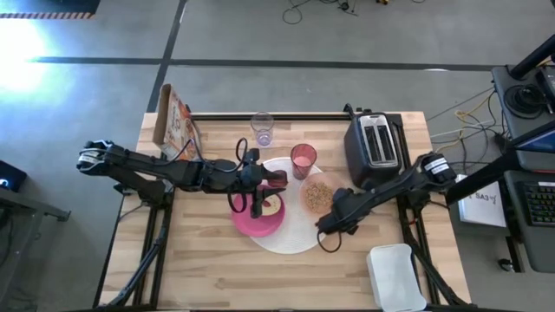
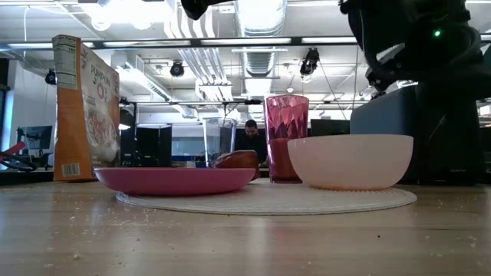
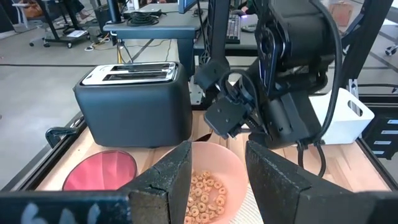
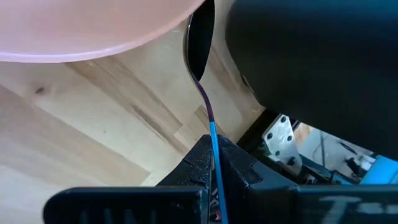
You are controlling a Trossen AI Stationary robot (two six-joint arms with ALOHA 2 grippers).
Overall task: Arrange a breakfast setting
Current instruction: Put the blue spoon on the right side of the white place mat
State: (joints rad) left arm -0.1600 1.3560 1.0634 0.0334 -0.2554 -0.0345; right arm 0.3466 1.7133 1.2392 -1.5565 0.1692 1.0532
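The white round mat carries the magenta plate, the peach bowl with cereal rings in it, and the pink cup. The small clear glass and the orange cereal box stand at the far side. My left gripper is open and empty above the plate, pointing toward the bowl. My right gripper is at the bowl's near right side, shut on the teal-handled spoon. My right gripper pinches the spoon's teal handle between its two fingers. The spoon runs along the fingers and sticks out ahead of them. Its bowl end lies close beside the peach bowl's outer wall, above the wooden table top.
A black toaster stands at the far right, just behind my right arm. A white container sits at the near right corner. A brown item lies on the plate. Bare wood lies along the table's near edge and left side.
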